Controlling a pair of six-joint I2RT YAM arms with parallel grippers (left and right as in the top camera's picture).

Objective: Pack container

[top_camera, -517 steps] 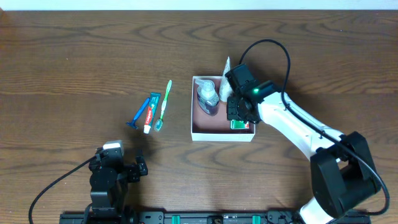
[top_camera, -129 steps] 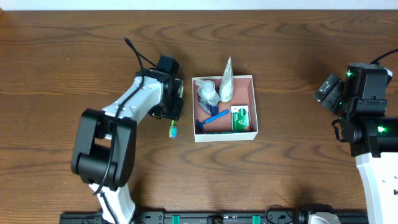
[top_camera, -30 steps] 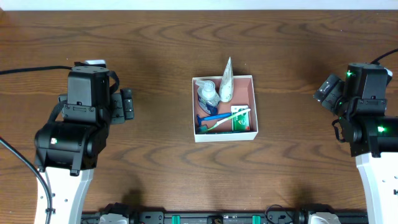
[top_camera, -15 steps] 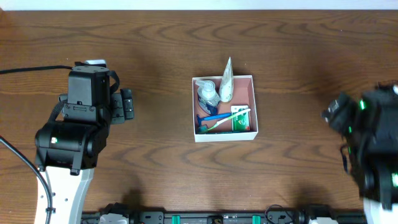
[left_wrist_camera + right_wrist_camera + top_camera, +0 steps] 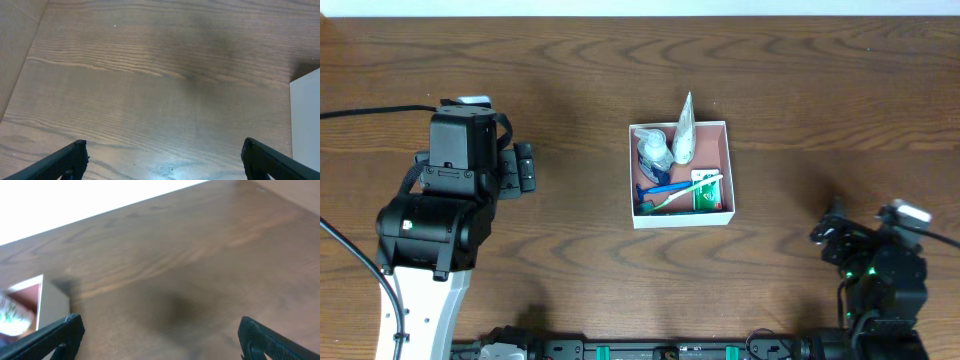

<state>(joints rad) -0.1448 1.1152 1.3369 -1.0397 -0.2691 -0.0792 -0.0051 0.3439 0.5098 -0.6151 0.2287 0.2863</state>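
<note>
The container (image 5: 728,170), a square white box with a pink inside, sits mid-table. It holds a clear bottle (image 5: 653,154), a white tube (image 5: 684,130), a blue razor (image 5: 665,187), a green toothbrush (image 5: 682,196) and a green packet (image 5: 707,192). My left gripper (image 5: 527,168) is open and empty, well left of the box; in the left wrist view (image 5: 162,160) mostly bare table shows, with its fingertips and a strip of the box's white wall (image 5: 305,125). My right gripper (image 5: 828,238) is open and empty, at the front right; the right wrist view (image 5: 157,337) shows a box corner (image 5: 37,295).
Bare brown wooden table (image 5: 580,90) all round the box. The table's far edge meets a white wall (image 5: 75,200). The arm bases stand at the front edge.
My right arm has risen and pulled back from the box to the front right edge. The left arm has risen, and the things that lay on the table are now in the box.
</note>
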